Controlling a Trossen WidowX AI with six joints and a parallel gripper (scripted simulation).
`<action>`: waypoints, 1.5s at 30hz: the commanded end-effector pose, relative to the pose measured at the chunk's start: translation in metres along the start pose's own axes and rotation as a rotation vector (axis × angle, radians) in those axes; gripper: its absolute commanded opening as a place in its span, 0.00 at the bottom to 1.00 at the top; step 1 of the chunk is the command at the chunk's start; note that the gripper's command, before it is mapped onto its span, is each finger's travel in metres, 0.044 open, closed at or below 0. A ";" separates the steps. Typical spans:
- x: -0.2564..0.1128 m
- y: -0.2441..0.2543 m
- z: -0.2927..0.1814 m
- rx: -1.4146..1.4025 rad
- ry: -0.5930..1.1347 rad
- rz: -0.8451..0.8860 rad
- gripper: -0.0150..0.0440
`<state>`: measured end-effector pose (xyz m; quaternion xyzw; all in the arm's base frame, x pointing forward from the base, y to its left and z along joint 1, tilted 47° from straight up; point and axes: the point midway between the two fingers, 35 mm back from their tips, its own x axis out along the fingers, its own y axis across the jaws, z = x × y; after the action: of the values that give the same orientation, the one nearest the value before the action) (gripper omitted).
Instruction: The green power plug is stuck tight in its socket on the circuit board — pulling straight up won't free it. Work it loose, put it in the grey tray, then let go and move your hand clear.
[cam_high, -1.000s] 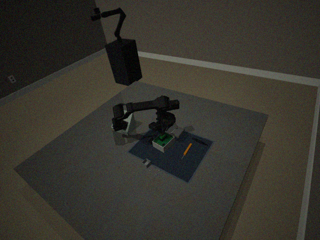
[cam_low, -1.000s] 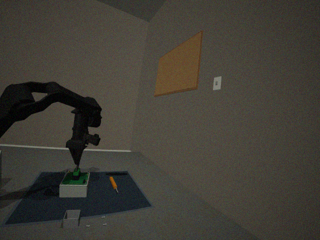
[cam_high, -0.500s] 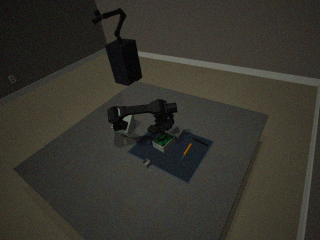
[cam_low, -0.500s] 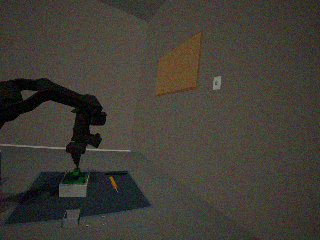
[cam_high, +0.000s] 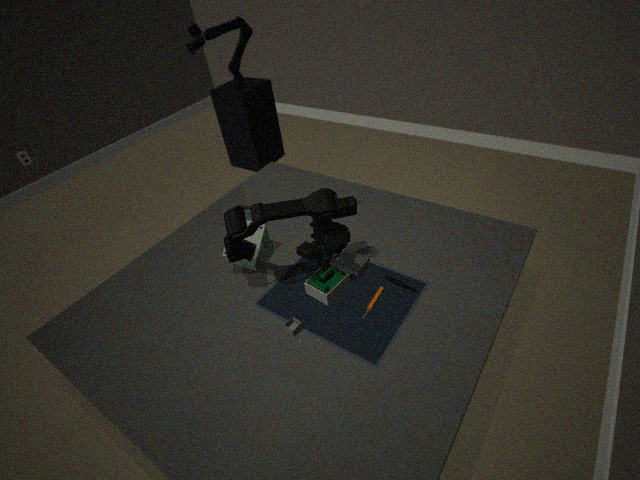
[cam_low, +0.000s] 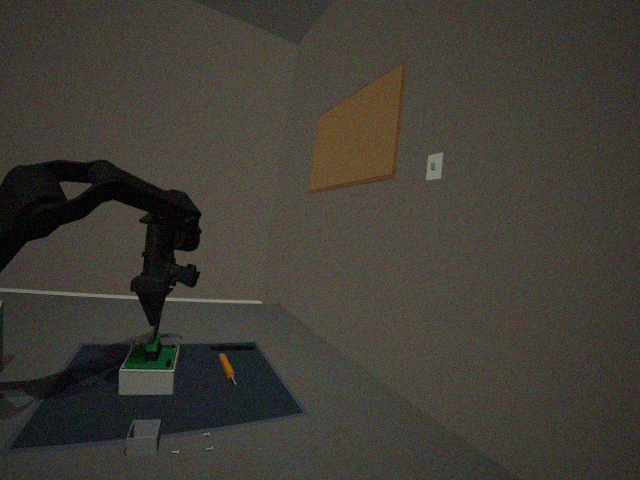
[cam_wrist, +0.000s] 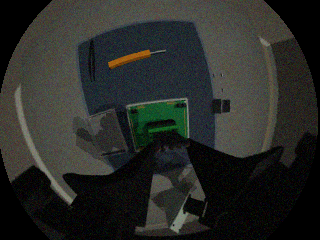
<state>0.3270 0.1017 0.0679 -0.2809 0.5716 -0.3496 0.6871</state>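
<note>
The circuit board lies in a white box on the blue mat. The green plug is at the dark socket on the board. My gripper is shut on the plug from above, with the fingers leaning slightly. The fingertips partly hide the plug, and I cannot tell how deep it sits in the socket. The grey tray lies beside the board, partly in the arm's shadow; in the exterior view the box mostly hides it.
An orange screwdriver and black tweezers lie on the mat. A small grey bin stands at the mat's edge, with small screws near it. A pale object stands by the arm.
</note>
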 end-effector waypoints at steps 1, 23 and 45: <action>-0.026 -0.001 0.004 0.011 -0.087 0.095 0.25; -0.005 -0.003 0.003 0.000 0.051 0.131 0.25; 0.010 -0.001 0.002 0.001 0.051 0.131 0.68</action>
<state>0.3296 0.0967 0.0656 -0.2301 0.6064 -0.3114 0.6945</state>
